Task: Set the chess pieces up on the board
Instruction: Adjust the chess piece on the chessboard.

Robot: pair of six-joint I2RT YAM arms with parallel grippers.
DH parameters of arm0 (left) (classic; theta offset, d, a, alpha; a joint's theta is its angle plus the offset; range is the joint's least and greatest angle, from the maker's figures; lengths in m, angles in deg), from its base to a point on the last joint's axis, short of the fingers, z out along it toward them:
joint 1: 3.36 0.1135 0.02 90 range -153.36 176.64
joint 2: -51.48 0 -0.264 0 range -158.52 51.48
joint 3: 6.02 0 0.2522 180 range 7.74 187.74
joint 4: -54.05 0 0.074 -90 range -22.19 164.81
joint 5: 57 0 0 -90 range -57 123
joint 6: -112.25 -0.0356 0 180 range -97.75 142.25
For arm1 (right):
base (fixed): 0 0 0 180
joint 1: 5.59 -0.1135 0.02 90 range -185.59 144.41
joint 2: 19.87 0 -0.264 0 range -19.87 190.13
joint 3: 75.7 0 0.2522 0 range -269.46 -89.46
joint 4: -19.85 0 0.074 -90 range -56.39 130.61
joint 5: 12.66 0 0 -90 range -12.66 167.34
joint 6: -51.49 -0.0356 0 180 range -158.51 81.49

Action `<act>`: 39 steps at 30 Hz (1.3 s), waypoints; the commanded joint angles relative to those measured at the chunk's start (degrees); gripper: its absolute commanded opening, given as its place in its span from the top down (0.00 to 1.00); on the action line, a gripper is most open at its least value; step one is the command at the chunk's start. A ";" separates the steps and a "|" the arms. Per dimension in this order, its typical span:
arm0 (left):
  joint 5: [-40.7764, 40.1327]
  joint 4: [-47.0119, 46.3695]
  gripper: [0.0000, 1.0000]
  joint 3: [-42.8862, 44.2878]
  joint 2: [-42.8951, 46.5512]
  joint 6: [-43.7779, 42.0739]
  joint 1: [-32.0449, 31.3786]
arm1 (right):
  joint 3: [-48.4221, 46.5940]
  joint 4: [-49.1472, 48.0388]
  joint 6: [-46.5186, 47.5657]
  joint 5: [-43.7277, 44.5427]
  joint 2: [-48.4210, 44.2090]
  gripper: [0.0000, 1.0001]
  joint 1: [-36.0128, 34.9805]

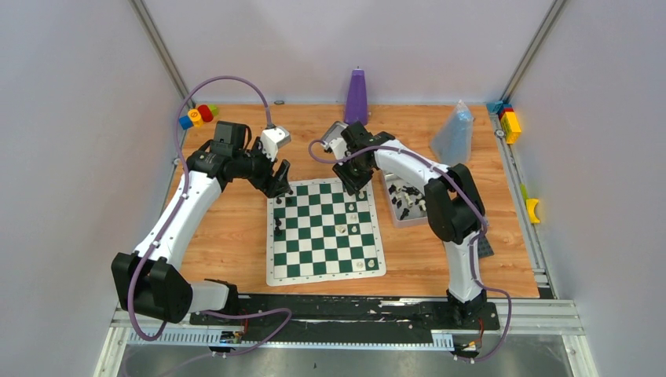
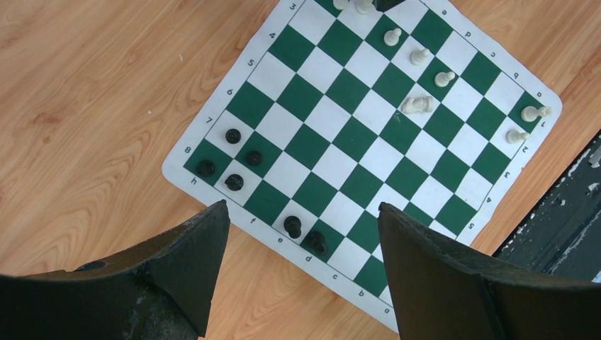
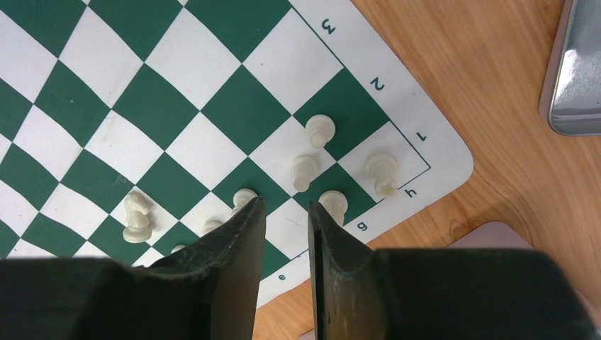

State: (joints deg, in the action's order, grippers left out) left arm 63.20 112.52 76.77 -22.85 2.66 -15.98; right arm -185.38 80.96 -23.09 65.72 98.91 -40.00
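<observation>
The board lay flat on the table, only partly set. A small cluster of black chess pieces stood at its h8 corner. The cream-white chess pieces were gathered round its h1 corner, and a white knight a few squares further in looked to be lying on its side. More figures waited in the pale pinkish bin, just off the white end of the board. The right end effector hung low over that white end, its fingers drawn near together with a slim gap between them. I could see nothing pinched there, though a cream-white piece stood just beside each tip. The left end effector hovered above the black corner of the board, spread wide and carrying nothing. To my eye the job was at an early stage, with the white back corner being filled and most squares at both ends bare. The next move seemed to call for the right arm to lift clear without knocking the pieces flanking it. It could then either right the toppled knight or fetch another figure from the bin and stand it squarely on its home square.
</observation>
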 commanded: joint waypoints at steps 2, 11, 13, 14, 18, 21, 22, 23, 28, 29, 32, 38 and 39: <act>1.55 -1.22 0.16 0.05 0.32 0.46 0.49 | -2.93 -1.26 0.75 1.23 1.36 0.71 0.36; 1.66 -1.11 0.16 0.18 0.16 0.37 0.49 | -4.12 -1.24 1.02 1.31 2.66 0.72 0.49; 1.66 -1.11 0.16 0.10 0.15 0.35 0.49 | -4.02 -1.24 1.08 1.27 2.75 0.72 0.44; 1.70 -1.07 0.16 0.06 0.15 0.35 0.49 | -3.98 -1.27 1.10 1.25 2.83 0.73 0.48; 1.75 -1.12 0.16 -0.04 0.06 0.28 0.49 | -3.85 -1.21 1.10 0.96 3.19 0.73 0.49; 1.71 -1.05 0.16 -0.02 0.12 0.33 0.49 | -4.01 -1.25 1.17 1.05 3.58 0.73 0.49; 1.71 -1.10 0.16 0.01 0.14 0.32 0.49 | -4.11 -1.28 1.19 0.95 3.64 0.73 0.49; 1.67 -1.11 0.16 -0.02 0.14 0.33 0.49 | -4.10 -1.25 1.10 0.93 3.76 0.73 0.49; 1.63 -1.11 0.16 -0.05 0.14 0.26 0.49 | -4.34 -1.29 1.19 0.40 3.96 0.76 0.44; 1.62 -1.16 0.16 0.00 0.14 0.33 0.49 | -4.34 -1.19 1.19 0.31 4.12 0.77 0.47; 1.64 -1.14 0.16 -0.11 0.14 0.31 0.47 | -4.19 -1.16 1.19 0.20 4.26 0.79 0.50; 1.66 -1.13 0.16 -0.06 0.14 0.34 0.44 | -4.18 -0.97 1.19 -0.01 4.43 0.81 0.49; 1.59 -1.14 0.16 -0.11 0.14 0.35 0.46 | -4.23 -0.97 1.19 -0.06 4.48 0.81 0.49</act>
State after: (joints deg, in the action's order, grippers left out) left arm 63.64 112.52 76.77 -22.85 2.66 -15.98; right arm -187.37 80.89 -22.33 66.29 102.91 -39.63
